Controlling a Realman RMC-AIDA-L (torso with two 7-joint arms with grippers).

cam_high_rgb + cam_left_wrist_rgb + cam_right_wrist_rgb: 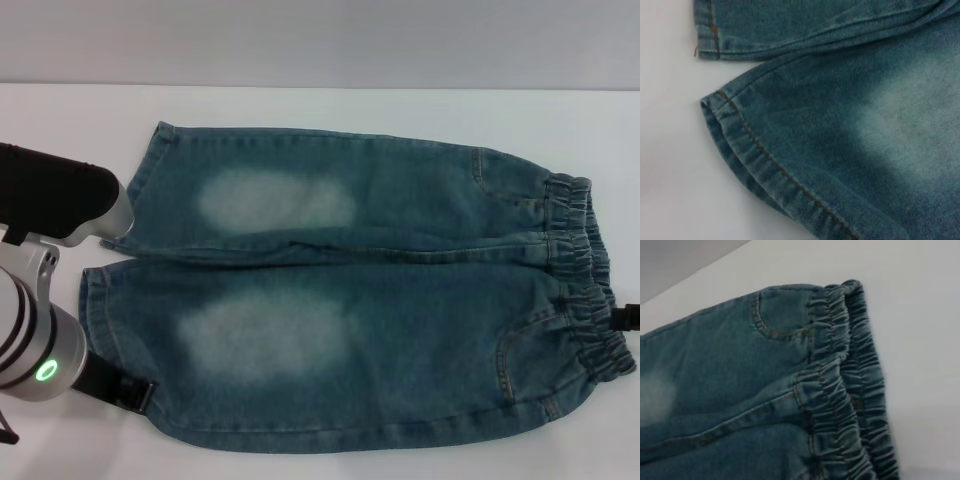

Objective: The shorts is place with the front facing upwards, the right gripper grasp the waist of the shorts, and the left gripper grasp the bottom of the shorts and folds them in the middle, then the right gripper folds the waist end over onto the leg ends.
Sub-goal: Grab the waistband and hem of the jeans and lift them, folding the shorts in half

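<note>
The blue denim shorts (350, 300) lie flat and spread out on the white table (320, 110), front up, with a pale faded patch on each leg. The gathered elastic waist (585, 280) is at the right. The bottom of the shorts (95, 300), its two straight leg ends, is at the left. My left gripper (128, 390) sits at the near leg's hem corner, below its silver arm with the green light. The left wrist view shows that stitched hem (755, 160) close up. Only a black tip of my right gripper (628, 318) shows, beside the waist. The right wrist view shows the waistband (850, 380).
The white table surrounds the shorts, with bare surface beyond the far leg and left of the hems. A grey wall (320, 40) runs behind the table's far edge. The left arm's black forearm (50, 190) lies at the left, near the far leg's hem.
</note>
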